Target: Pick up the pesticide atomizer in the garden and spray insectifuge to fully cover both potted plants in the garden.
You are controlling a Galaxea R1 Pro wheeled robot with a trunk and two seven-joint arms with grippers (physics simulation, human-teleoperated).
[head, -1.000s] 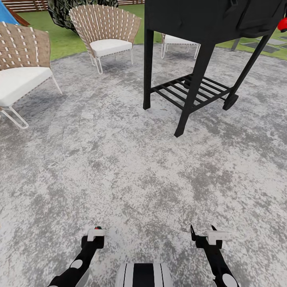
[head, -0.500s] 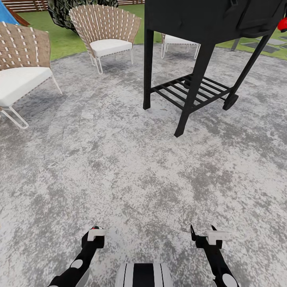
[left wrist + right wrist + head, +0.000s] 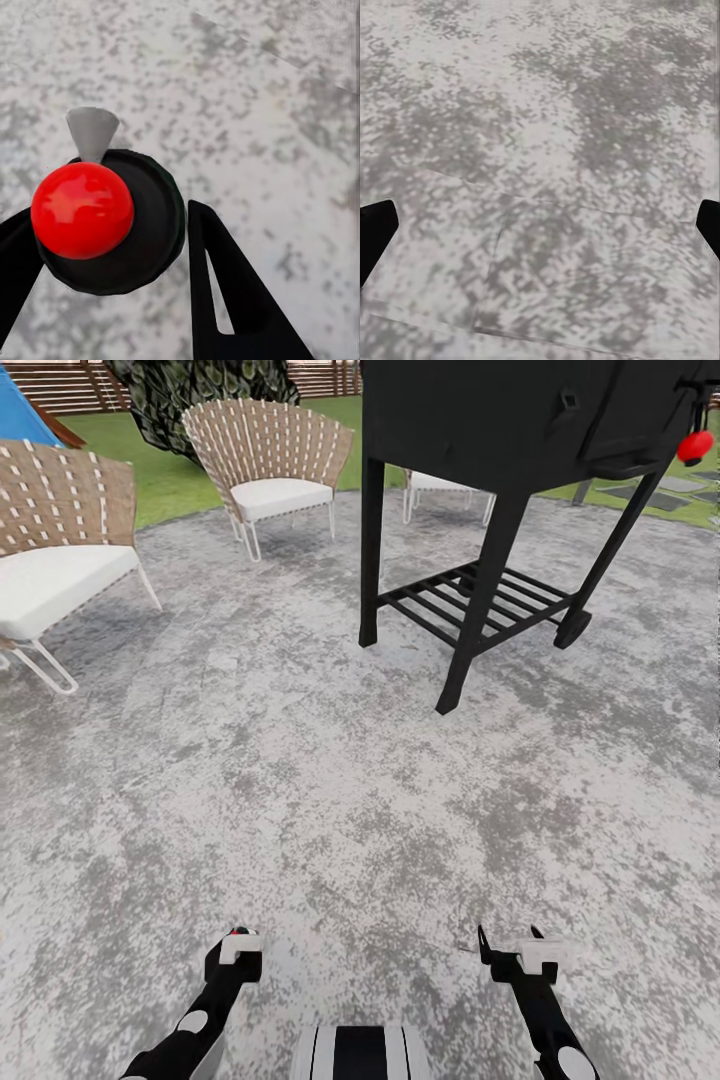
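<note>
Looking down from the head view, a black grill cart (image 3: 500,510) and woven chairs (image 3: 265,455) are seen on grey paving (image 3: 300,780); lawn (image 3: 170,480) lies far beyond. Left tool (image 3: 112,247) is clamped on a red-knobbed black piece (image 3: 82,210). Right tool (image 3: 512,950) is spread wide, nothing held.

Both arms were glossy black with round white dots near the lower ends. Left gripper (image 3: 240,945) had a white block across its top with a small red and green mark; right gripper (image 3: 510,949) had thin black pointed fingers and a white block beside them. The trunk (image 3: 362,1052) showed black and white vertical stripes. In the left wrist view, fingers (image 3: 229,292) were black, flat, triangular, one with a slim slot.
</note>
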